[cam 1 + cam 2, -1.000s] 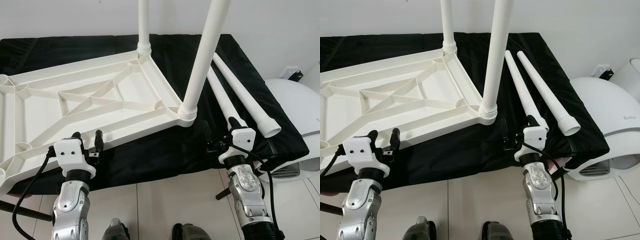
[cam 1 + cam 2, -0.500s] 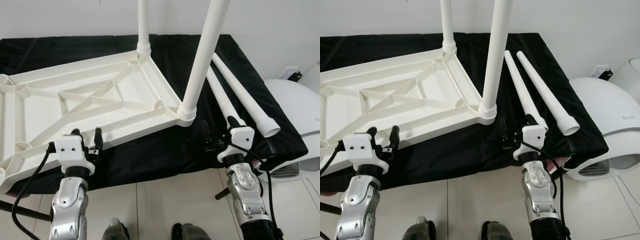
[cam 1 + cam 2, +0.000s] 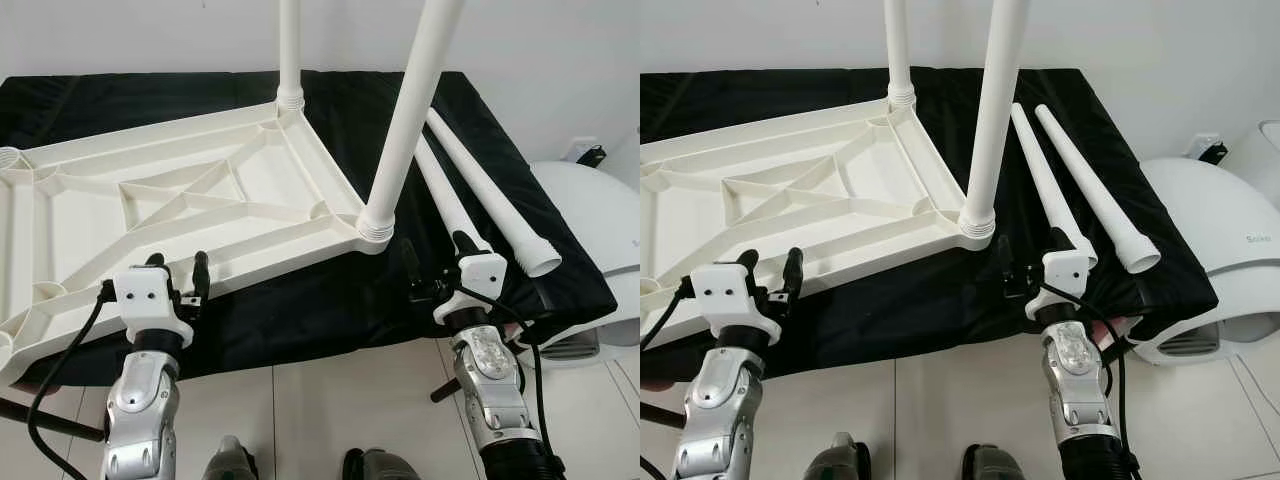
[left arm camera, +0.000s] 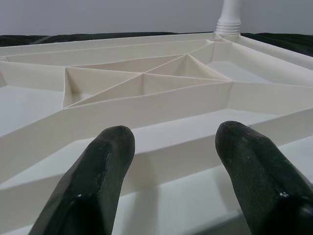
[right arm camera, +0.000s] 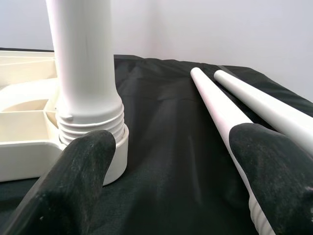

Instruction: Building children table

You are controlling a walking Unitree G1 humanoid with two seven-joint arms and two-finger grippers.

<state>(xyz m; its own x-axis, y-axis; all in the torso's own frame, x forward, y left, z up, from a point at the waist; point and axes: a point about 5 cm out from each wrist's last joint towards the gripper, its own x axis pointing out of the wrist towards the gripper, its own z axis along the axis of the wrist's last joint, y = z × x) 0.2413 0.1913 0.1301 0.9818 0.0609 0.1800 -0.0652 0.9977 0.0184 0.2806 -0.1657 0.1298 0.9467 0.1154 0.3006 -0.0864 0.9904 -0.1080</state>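
Black-draped bench [image 3: 330,310], upturned tabletop [image 3: 180,200] just ahead of left tool [image 3: 178,275] — both tools spread, empty — right tool [image 3: 436,258]

Cream-white plastic tabletop [image 3: 180,200] with a ribbed triangle/diamond lattice on its underside; the two screwed-in legs [image 3: 405,120] and the two loose legs [image 3: 485,190] are plain white. Worktop [image 3: 330,300] is covered in plain black cloth, floor [image 3: 320,420] is white tile with thin grey grout lines. Left claw [image 3: 178,278] and right claw [image 3: 435,258]: black fingers, white mounts, silver arms.
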